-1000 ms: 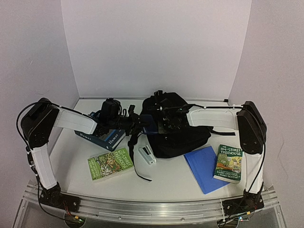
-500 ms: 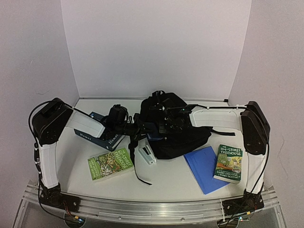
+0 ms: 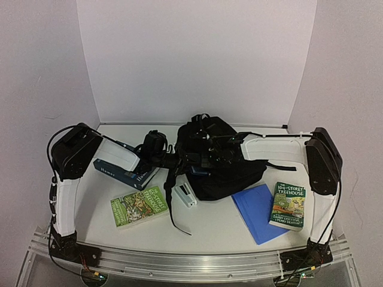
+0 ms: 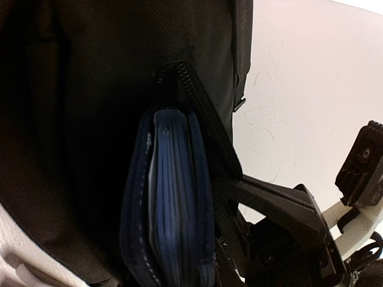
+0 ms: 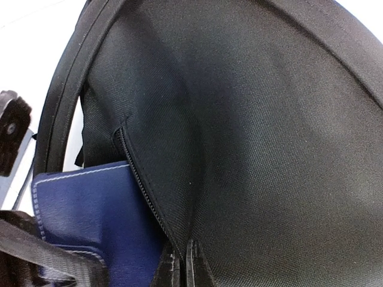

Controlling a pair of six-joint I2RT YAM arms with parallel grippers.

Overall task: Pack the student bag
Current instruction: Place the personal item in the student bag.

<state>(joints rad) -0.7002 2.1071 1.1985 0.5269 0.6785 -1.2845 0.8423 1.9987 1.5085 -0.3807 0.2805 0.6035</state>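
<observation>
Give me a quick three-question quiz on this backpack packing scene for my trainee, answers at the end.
1. True or false: the navy notebook is partly inside the student bag.
2. What lies between the green book and the bag? A) white stapler B) scissors C) mug
3. Fill in: the Treehouse book lies against the blue ____.
Key: 1 true; 2 A; 3 folder.

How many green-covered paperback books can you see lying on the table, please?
2. One green paperback book lies front left; the other, a green Treehouse paperback, lies front right, touching a flat blue folder. The black fabric backpack may hide more.
</observation>
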